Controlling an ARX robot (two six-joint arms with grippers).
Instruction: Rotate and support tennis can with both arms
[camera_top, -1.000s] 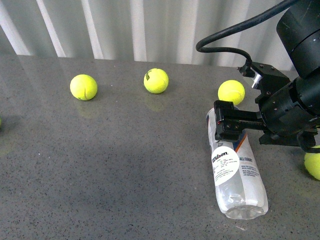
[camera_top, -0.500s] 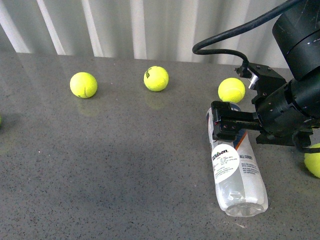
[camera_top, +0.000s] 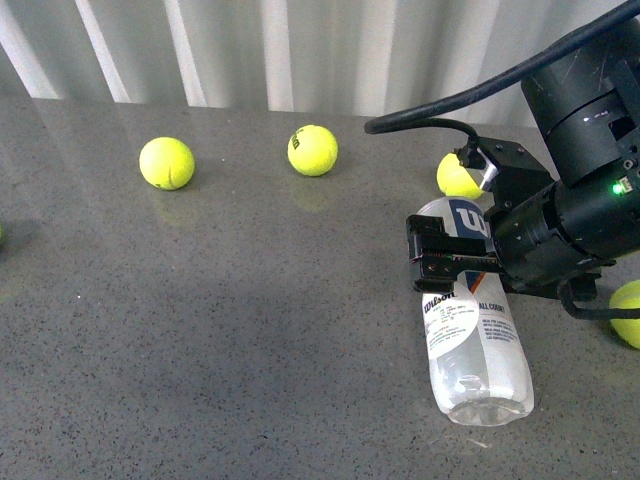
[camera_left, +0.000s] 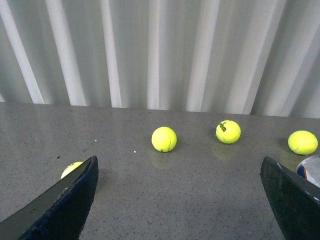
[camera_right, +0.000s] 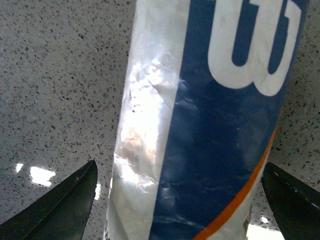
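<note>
Counting in the front view gives five balls on the tabletop (camera_top: 250, 330): an upper-left ball (camera_top: 167, 163), an upper-middle ball (camera_top: 312, 150), a ball (camera_top: 452, 178) half hidden behind the arm, a ball (camera_top: 628, 312) cut by the right edge, and a sliver of ball (camera_top: 2, 237) at the left edge. There is one can (camera_top: 470, 340) and one arm in sight, the right arm (camera_top: 560, 220).

The can lies on its side at lower right of the frame, one end toward the bottom edge and the other toward the half-hidden ball. The right jaws are over its far half, above the Wilson label. In the right wrist view the can (camera_right: 200, 125) sits between the two fingers (camera_right: 60, 210), with bare tabletop showing on each side, so the right jaws are spread wide and astride the can, not pressing it.

The left jaws are also spread wide and hold nothing; past the fingers (camera_left: 65, 200) are four balls and an end of the can (camera_left: 311, 167).
</note>
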